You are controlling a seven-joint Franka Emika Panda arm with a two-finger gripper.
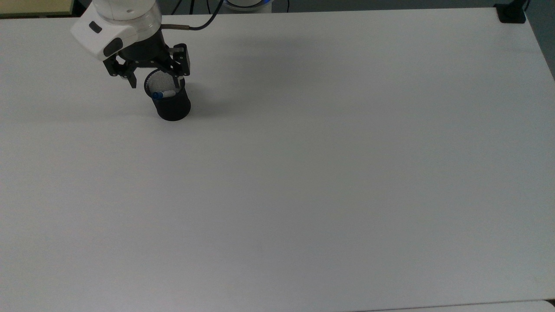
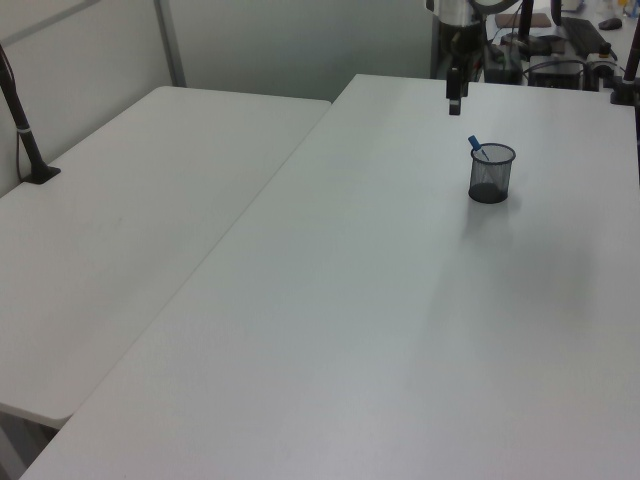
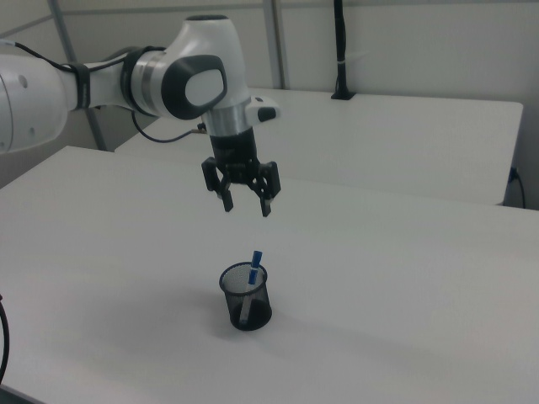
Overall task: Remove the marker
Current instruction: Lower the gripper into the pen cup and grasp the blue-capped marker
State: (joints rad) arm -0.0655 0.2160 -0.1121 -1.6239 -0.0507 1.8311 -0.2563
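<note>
While tilted in mesh cup (image 3: pixel 245 296), white marker (image 3: pixel 251 271), blue cap

Cup: you have a black mesh cup (image 1: pixel 173 104), upright on the table.
Table: white table (image 1: pixel 303 173), second white one alongside (image 2: pixel 130 220).

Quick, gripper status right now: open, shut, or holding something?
Gripper: open, holding nothing, above the black mesh cup; the white marker with the blue cap stands in the cup.
</note>
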